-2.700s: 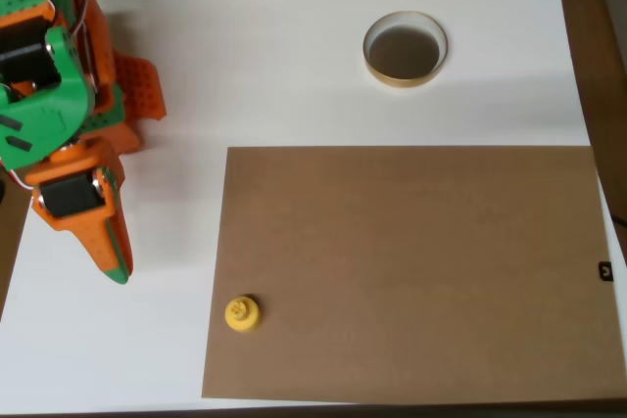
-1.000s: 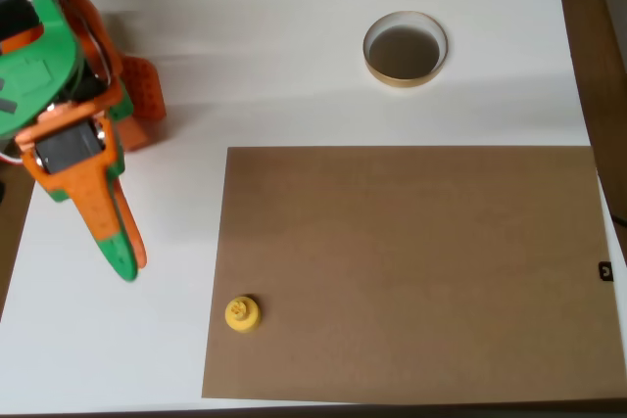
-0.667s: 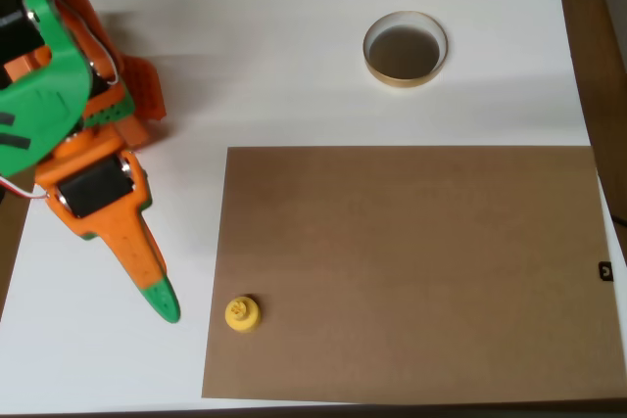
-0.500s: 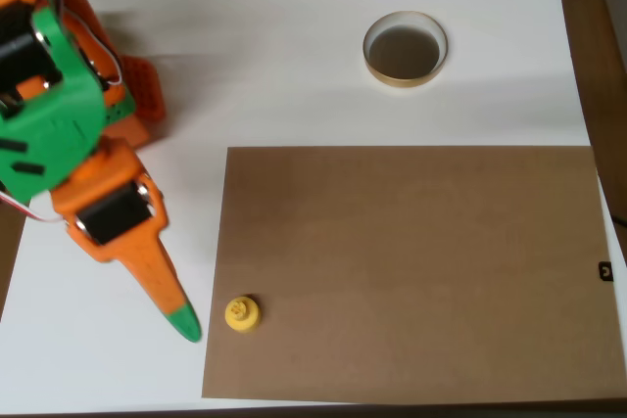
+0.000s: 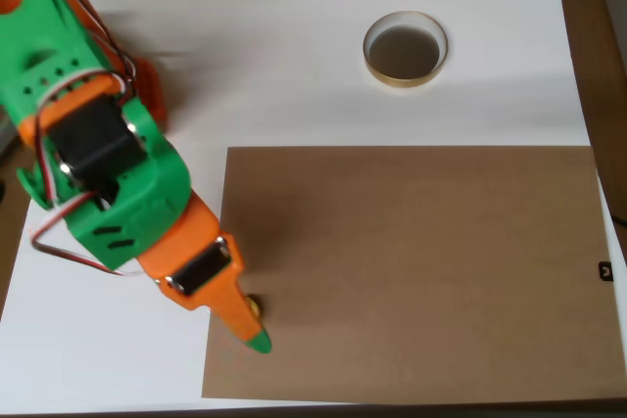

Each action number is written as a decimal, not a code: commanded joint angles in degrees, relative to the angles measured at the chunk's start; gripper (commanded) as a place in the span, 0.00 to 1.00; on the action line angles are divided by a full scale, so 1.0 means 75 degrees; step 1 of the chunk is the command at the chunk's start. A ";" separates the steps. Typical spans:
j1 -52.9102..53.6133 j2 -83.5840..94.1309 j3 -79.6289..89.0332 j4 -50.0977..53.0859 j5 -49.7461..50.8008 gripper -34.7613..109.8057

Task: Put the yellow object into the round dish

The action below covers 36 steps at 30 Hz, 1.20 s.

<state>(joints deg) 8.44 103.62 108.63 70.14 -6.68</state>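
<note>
Worktop [image 5: 294, 66], white, carries a brown board [image 5: 411, 271] over its lower right. Above the board sits the round dish [image 5: 405, 48], its dark inside holding nothing. The orange and green claw [image 5: 250, 333] reaches over the board's left edge, covering the yellow object [image 5: 254, 306] except a sliver, so its pointing is unreadable. Whether the claw is parted or closed cannot be told.
</note>
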 commanded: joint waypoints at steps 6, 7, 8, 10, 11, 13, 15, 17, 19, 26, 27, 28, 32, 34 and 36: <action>0.0000 -0.0551 -0.0738 0.0316 -0.0094 0.46; 0.0012 -0.0668 -0.0773 0.0363 -0.0094 0.46; 0.0012 -0.0785 -0.0809 0.0387 -0.0094 0.46; 0.0047 -0.1055 -0.0891 0.0434 -0.0105 0.46; 0.0070 -0.1172 -0.0926 0.0434 -0.0094 0.46; 0.0117 -0.1395 -0.0984 0.0434 -0.0070 0.46; 0.0141 -0.1582 -0.1020 0.0434 -0.0047 0.45; 0.0152 -0.1723 -0.1020 0.0387 -0.0035 0.45; 0.0164 -0.1805 -0.1020 0.0352 -0.0035 0.45; 0.0117 -0.2039 -0.1055 0.0316 -0.0035 0.45; 0.0117 -0.2109 -0.1055 0.0281 -0.0023 0.44; 0.0117 -0.2168 -0.1043 0.0270 -0.0023 0.44; 0.0117 -0.2355 -0.1043 0.0164 0.0000 0.44; 0.0105 -0.2426 -0.1055 0.0129 0.0023 0.44; 0.0105 -0.2473 -0.1066 0.0094 0.0047 0.42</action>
<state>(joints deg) 8.79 83.94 103.62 71.10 -6.15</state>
